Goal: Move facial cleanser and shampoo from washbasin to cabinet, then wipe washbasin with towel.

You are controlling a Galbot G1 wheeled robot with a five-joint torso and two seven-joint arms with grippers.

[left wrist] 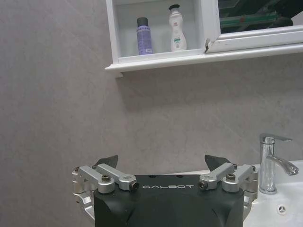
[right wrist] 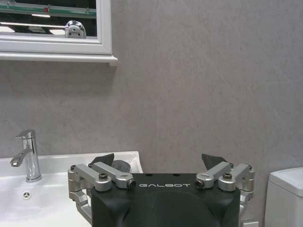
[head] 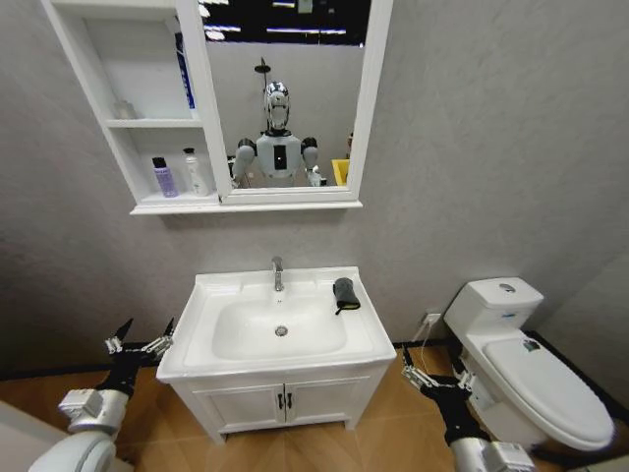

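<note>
While I look down from the head camera, my left gripper (head: 140, 337) hangs low beside the washbasin's (head: 366, 344) left edge, jaws spread wide, holding nothing. My right gripper (head: 430, 372) sits low between the washbasin's right corner and the toilet (head: 531, 369), also spread wide and empty. Cabinet (head: 100, 103): bottom shelf carries a purple bottle (head: 163, 177) and a white bottle (head: 196, 173) side by side. Towel (head: 345, 293) lies on the basin's right rear deck, right of the tap (head: 277, 272). Bowl holds only the drain (head: 281, 330). Below, a two-door cupboard (head: 285, 401) stands on a wood-toned floor; the wall is grey.

Left wrist view: fingertips (left wrist: 108, 161) wide apart, pointing at the grey wall. Above, the purple bottle (left wrist: 144, 35) and white bottle (left wrist: 177, 28) stand upright on the cabinet's (left wrist: 158, 59) lowest shelf. Tap (left wrist: 271, 163) nearby.

Right wrist view: fingertips (right wrist: 213, 160) wide apart. Towel (right wrist: 120, 165) lies just behind one fingertip, on the basin rim (right wrist: 71, 158). Tap (right wrist: 27, 156), mirror frame (right wrist: 105, 28) and toilet tank (right wrist: 286, 196) flank the view.
</note>
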